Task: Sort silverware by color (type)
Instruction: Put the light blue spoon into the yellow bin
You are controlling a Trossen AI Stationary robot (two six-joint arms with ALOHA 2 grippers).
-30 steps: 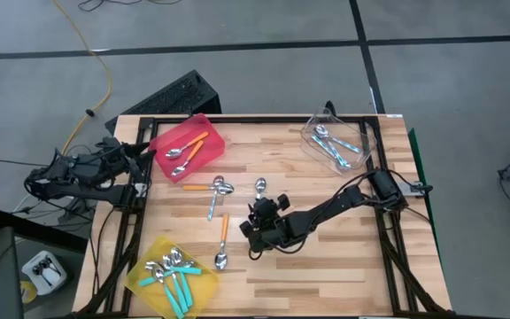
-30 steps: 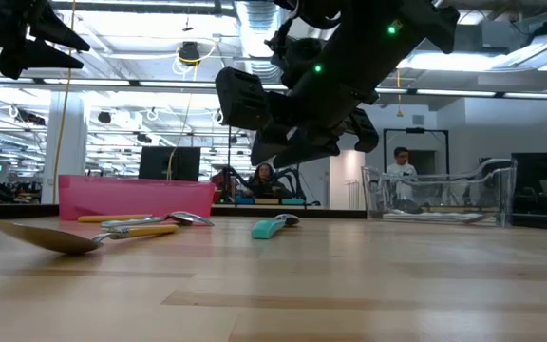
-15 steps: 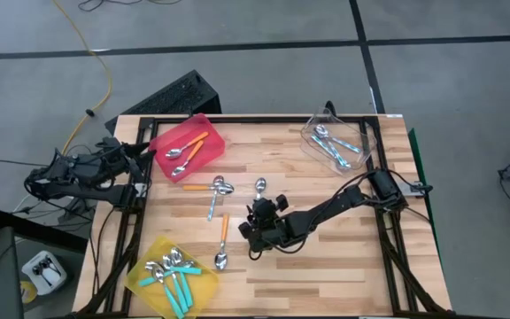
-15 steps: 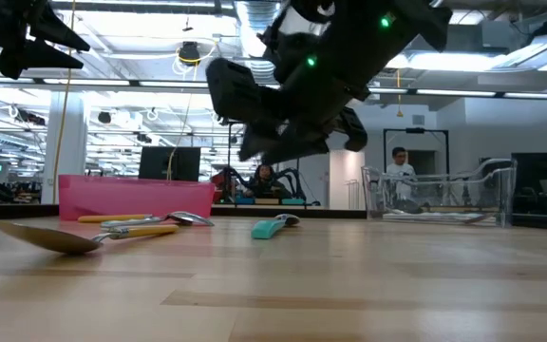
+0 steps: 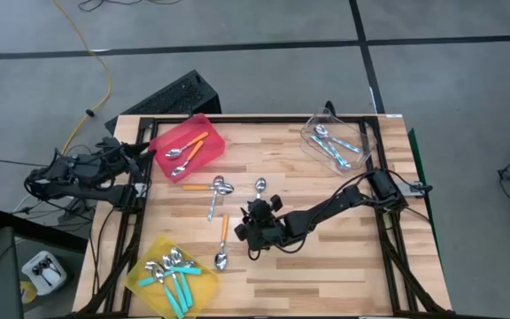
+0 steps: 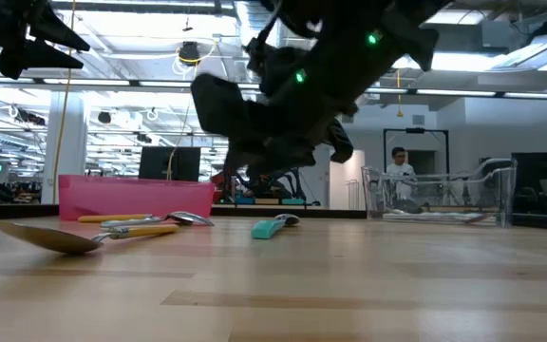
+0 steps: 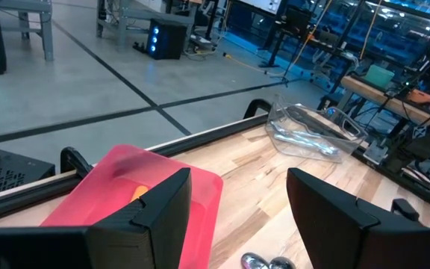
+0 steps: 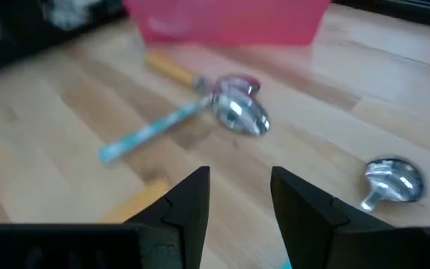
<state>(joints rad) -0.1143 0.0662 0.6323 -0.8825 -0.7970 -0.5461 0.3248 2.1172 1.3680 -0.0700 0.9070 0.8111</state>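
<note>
Several spoons lie loose on the table. An orange-handled spoon (image 5: pixel 223 239) lies on the wood just left of my right gripper (image 5: pixel 246 233). Farther off lie a light blue spoon (image 5: pixel 212 205), another orange spoon (image 5: pixel 204 186) and a teal spoon (image 5: pixel 260 187). My right gripper (image 8: pixel 239 198) is open and hovers above the table (image 6: pixel 254 133). In its wrist view the light blue spoon (image 8: pixel 155 134) lies ahead and an orange handle (image 8: pixel 136 202) sits beside the fingers. My left gripper (image 7: pixel 237 217) is open and waits above the table's left edge (image 5: pixel 135 158).
A red bin (image 5: pixel 187 146) at the far left holds orange spoons. A yellow bin (image 5: pixel 171 275) at the near left holds teal spoons, and a clear bin (image 5: pixel 339 142) at the far right holds light blue ones. People show in the room beyond the table (image 6: pixel 402 166).
My right gripper has moved a little toward the table's left, closer to the orange-handled spoon, staying above the table. The spoons have not moved.
</note>
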